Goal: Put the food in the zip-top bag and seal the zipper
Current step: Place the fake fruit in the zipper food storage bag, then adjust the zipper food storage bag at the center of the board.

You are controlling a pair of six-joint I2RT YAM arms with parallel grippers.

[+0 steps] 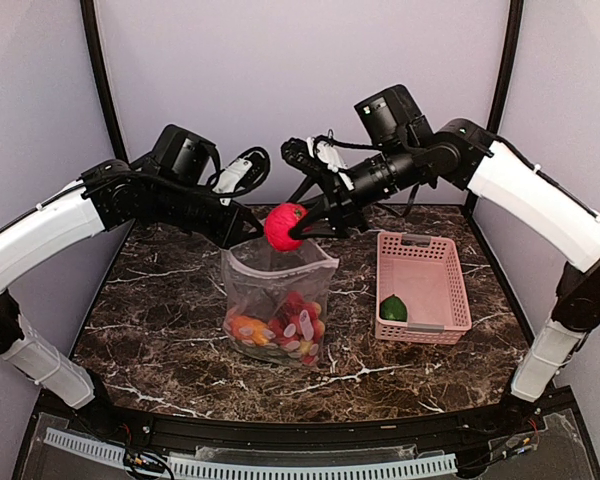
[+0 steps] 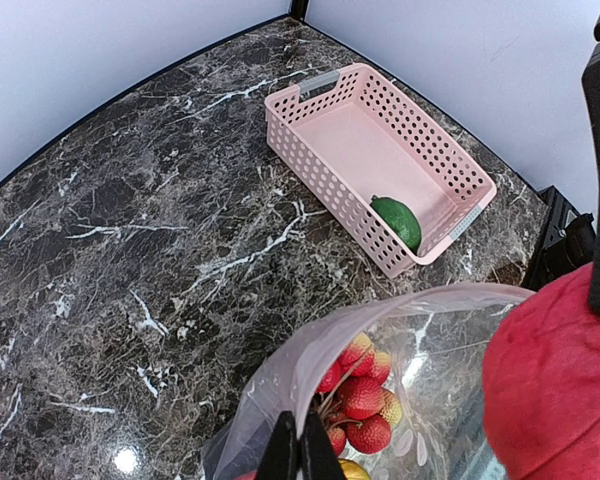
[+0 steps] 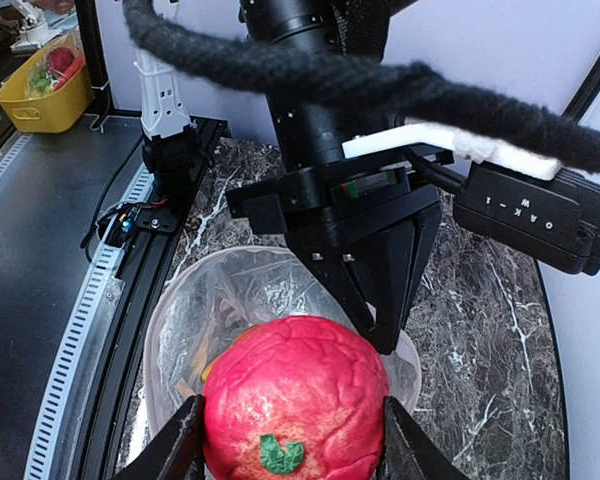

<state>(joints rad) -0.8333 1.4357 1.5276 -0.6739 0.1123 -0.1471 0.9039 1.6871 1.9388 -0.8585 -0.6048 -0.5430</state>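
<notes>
Top external view: the right gripper (image 3: 290,440) is clamped on a round red toy fruit (image 1: 283,226) with wrinkled skin and a small green leaf mark, and holds it just above the back rim of the zip-top bag (image 1: 280,290). The bag stands upright near the middle of the dark marble table (image 1: 160,300), with its mouth wide open. The left gripper (image 2: 300,455) is closed, pinching the bag's rim at the back left corner and holding that edge up. Inside, at the bottom, lie red berry-like pieces (image 2: 362,398) and an orange piece (image 1: 245,328).

From the right wrist, the left arm's black gripper comes down right behind the fruit, over the far side of the bag's mouth, so the two grippers crowd the opening close together.

To the right of the bag, apart from it, sits a pink slotted basket (image 1: 425,262) with one green toy piece (image 1: 393,308) in its near left corner. A yellow bin (image 3: 40,95) with some objects stands off the table beyond the rail.
</notes>
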